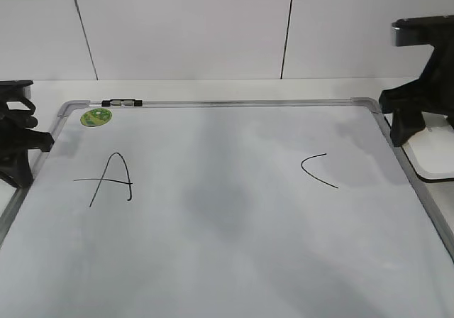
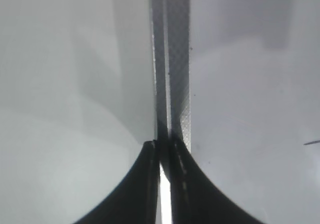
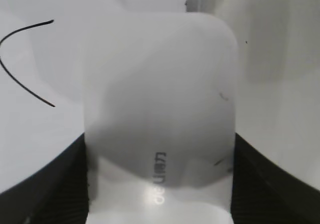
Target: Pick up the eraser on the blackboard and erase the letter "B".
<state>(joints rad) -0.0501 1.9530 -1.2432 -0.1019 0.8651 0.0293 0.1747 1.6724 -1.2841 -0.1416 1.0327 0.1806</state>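
1. Eraser [image 3: 160, 114]: sits between the fingers of your right end effector [image 3: 159, 144], which press against both long sides. It reads as grasped, felt side down. In the exterior view the eraser lies at the board's [image 1: 234, 247] right edge, apparently outside the frame, well above the desk [image 1: 213, 89].
2. Judgement: gripping across the narrow width keeps the pad flat to the surface for wiping.
3. Left end effector [image 2: 161, 149]: fingers clenched together, holding nothing, parked over the board's left frame rail [image 2: 175, 59]. That looks like a standby spot clear of the writing area.
4. Letter "B": not visible in any view. Between "A" [image 1: 110, 179] and "C" [image 1: 317, 170] you have only a faint grey smear, so the erasing looks done.
5. Writing: "A" and "C" are intact black marker. The eraser's top carries small grey lettering, sideways to the wrist camera and reading "deli". The green sticker [image 1: 96, 116] in the far left corner has print too small to make out.
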